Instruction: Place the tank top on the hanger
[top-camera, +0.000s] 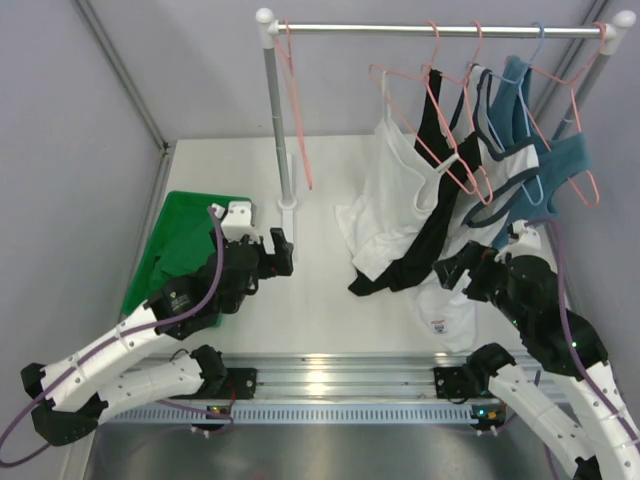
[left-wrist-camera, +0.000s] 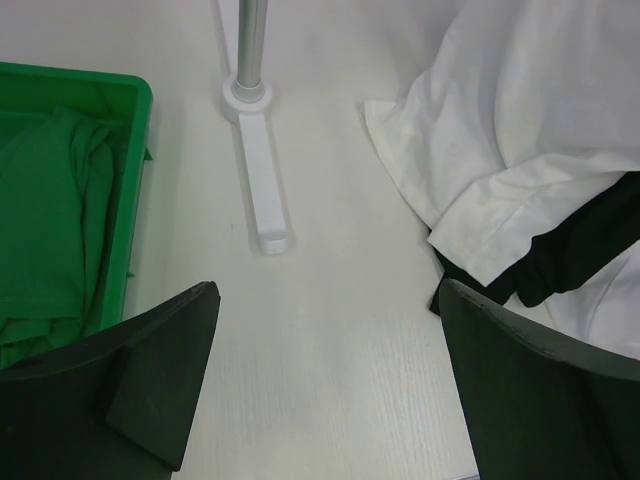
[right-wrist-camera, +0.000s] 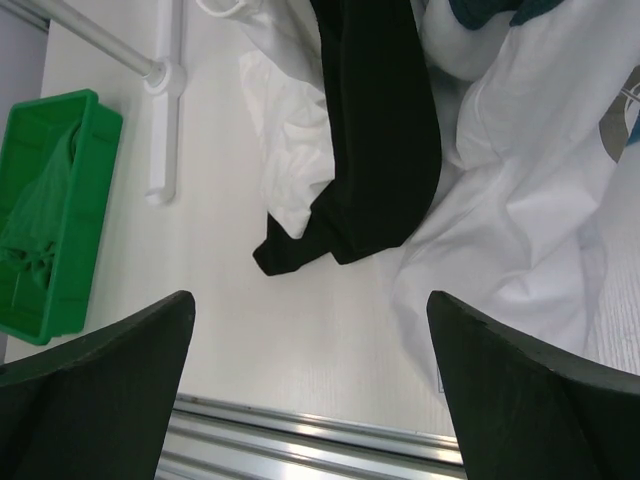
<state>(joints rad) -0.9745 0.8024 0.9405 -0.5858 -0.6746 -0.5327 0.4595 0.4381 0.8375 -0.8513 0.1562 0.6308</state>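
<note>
1. Left end effector (left-wrist-camera: 328, 296): the two dark fingers (left-wrist-camera: 165, 372) are spread wide apart and nothing is held between them. It is positioned above a bare part of the white surface (left-wrist-camera: 340, 210), between the green tray (left-wrist-camera: 140, 100) and the hanging garments.

2. Right end effector (right-wrist-camera: 310, 302): the fingers are likewise spread wide apart and nothing is gripped. It is located above the surface near the front rail, beside the lower hems of the garments.

3. Tank top (left-wrist-camera: 45, 230): the bright green fabric is bunched inside the green tray, at the left side of the surface. It is touched by neither end effector.

4. Hanger (top-camera: 299, 118): one salmon-pink wire hanger with no garment on it is hooked at the left end of the horizontal rail (top-camera: 400, 29), just beside the upright post (top-camera: 277, 120). It is well apart from the tank top.

5. Other items:
- The post is carried on a white foot (left-wrist-camera: 262, 185) that rests on the surface.
- A white top (left-wrist-camera: 510, 110) and a black garment (right-wrist-camera: 375, 120) are suspended from further pink hangers, and their hems reach the surface.
- Teal-blue tops (top-camera: 560, 160) are hung at the right end of the rail.
- A white garment (right-wrist-camera: 520, 210) is spread on the surface below them.
</note>
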